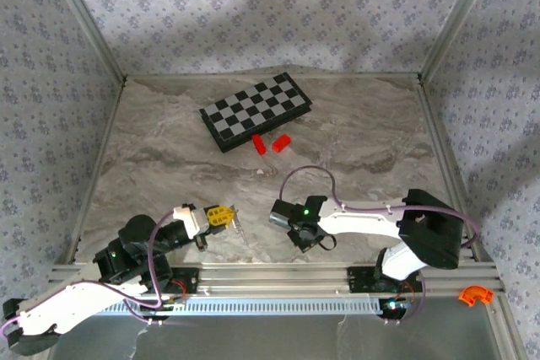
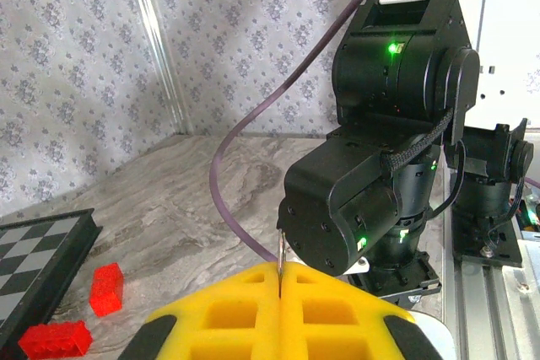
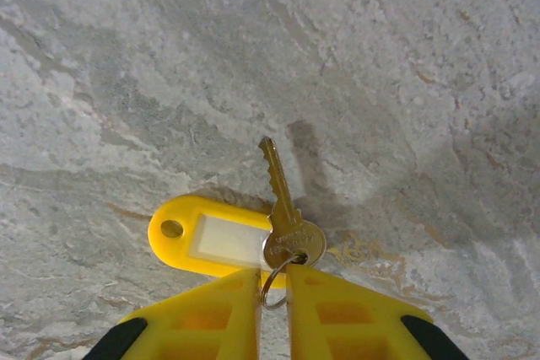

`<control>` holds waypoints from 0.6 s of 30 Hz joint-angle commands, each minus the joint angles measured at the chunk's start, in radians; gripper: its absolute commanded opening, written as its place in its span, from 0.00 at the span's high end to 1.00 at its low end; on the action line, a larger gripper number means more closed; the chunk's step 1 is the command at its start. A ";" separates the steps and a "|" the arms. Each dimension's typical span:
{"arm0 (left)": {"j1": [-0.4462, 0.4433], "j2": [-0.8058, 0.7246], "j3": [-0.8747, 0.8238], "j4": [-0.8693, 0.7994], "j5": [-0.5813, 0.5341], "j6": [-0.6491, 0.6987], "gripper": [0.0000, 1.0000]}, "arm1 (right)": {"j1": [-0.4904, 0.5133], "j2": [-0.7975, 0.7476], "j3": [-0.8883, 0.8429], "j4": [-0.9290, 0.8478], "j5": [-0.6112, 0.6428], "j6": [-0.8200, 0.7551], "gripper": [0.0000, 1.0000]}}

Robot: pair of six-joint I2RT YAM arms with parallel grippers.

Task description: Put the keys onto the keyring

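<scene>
Right wrist view gives me the task's things. A flat brass-coloured metal key (image 3: 285,208) sits at the grey marbled table (image 3: 405,73) just ahead of the jaws, blade pointing away from me. Its round head is threaded on a thin steel wire keyring (image 3: 264,291), and beside it lies a yellow oblong plastic tag (image 3: 181,233) with a white paper window. The right gripper (image 3: 272,276) has its yellow jaws drawn close, with the ring sitting in the slit between them; I cannot tell whether they are actually clamping it. In the left wrist view the left gripper (image 2: 279,274) has its jaws pressed together on a thin metal sliver (image 2: 278,252) seen edge-on, and I cannot tell whether that is a key or a ring. I judge the key to be light, stiff and slick, likely to swing or twist on the ring, so the flat head is the place to pinch. The springy ring would slip out of a loose hold. Something is stamped on the key head but it is too small to read, and the tag's window looks blank.
</scene>
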 commanded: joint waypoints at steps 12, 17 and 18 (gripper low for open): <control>-0.007 -0.015 0.006 0.037 0.006 -0.006 1.00 | 0.001 0.000 0.005 -0.031 0.012 0.020 0.74; -0.007 -0.015 0.007 0.035 0.006 -0.006 1.00 | 0.000 0.012 0.004 -0.038 0.007 0.021 0.70; -0.007 -0.016 0.006 0.035 0.007 -0.007 1.00 | 0.000 0.012 0.004 -0.040 0.007 0.022 0.70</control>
